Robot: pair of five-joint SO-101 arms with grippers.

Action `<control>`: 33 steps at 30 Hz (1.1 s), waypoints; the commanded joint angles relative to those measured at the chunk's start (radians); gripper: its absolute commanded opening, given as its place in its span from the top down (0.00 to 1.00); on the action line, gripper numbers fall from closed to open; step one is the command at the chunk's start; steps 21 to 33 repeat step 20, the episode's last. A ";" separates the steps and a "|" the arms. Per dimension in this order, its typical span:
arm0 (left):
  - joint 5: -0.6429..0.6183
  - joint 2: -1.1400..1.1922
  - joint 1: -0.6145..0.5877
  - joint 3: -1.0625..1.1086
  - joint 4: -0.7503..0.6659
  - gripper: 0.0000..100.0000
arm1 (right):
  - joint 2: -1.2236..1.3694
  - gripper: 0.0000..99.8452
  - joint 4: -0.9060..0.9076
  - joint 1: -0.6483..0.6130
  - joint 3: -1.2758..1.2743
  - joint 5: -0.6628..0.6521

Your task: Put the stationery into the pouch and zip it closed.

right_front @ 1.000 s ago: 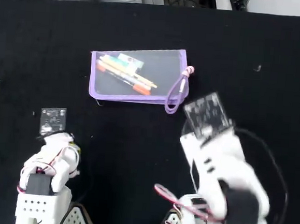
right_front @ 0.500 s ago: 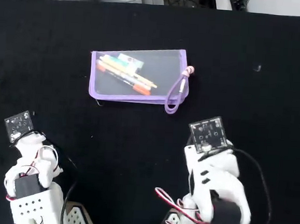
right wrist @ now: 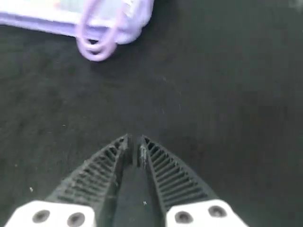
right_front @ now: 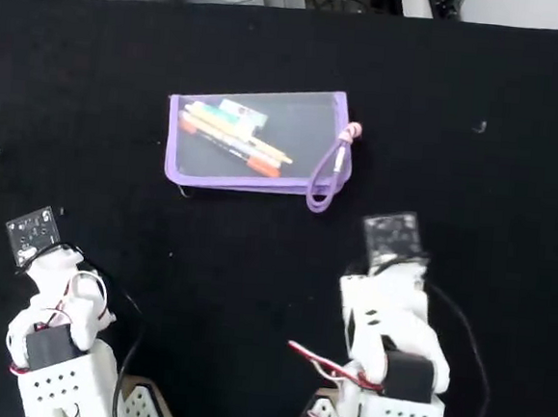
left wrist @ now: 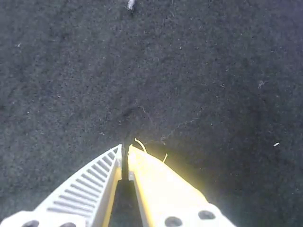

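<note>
A clear pouch with purple trim (right_front: pixel 255 139) lies flat on the black table (right_front: pixel 474 185), with pens and other stationery (right_front: pixel 232 132) showing inside it. Its purple wrist loop (right_front: pixel 325 185) and pink zip pull (right_front: pixel 351 131) hang off its right end. The loop (right wrist: pixel 94 45) and the pouch's corner (right wrist: pixel 128 19) appear in the right wrist view, well beyond my right gripper (right wrist: pixel 133 144), which is shut and empty over bare cloth. My left gripper (left wrist: pixel 125 153) is shut and empty too, low over the cloth. In the high view both arms sit folded back near the front edge, left (right_front: pixel 53 316) and right (right_front: pixel 387 314).
The table's far edge (right_front: pixel 295 11) runs along the back, with grey and white things behind it. Small bits of lint (left wrist: pixel 130 4) dot the cloth.
Both arms have drawn back toward the front edge of the table. The left arm swung left early on and then held; the right arm kept folding in. The pouch has not moved.
</note>
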State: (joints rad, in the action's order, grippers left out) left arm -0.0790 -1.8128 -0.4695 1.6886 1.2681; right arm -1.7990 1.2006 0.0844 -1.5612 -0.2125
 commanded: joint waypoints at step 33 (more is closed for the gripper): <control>-0.006 -0.006 -0.005 0.013 0.005 0.97 | -0.088 0.99 -0.008 0.302 -0.122 0.158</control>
